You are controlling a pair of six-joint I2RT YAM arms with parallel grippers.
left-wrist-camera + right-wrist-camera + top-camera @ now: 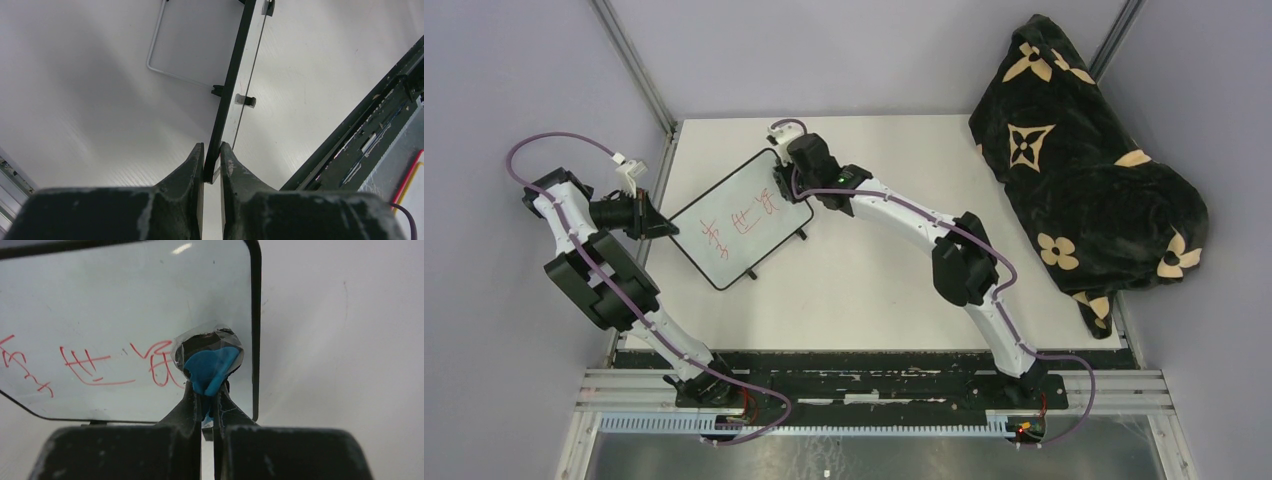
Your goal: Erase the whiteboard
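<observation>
A small black-framed whiteboard (739, 218) with red marks lies tilted on the white table, propped on wire legs. My left gripper (656, 226) is shut on its left corner; in the left wrist view the black frame edge (227, 95) runs between the fingers of my left gripper (212, 162). My right gripper (786, 188) is shut on a blue eraser (210, 366) with a dark pad, pressed on the board's surface (100, 305) near its right corner, just right of the red writing (160, 365).
A black blanket with cream flower patterns (1084, 170) is heaped at the right edge of the table (894, 290). A black rail (874, 365) runs along the near edge. Grey walls enclose the cell.
</observation>
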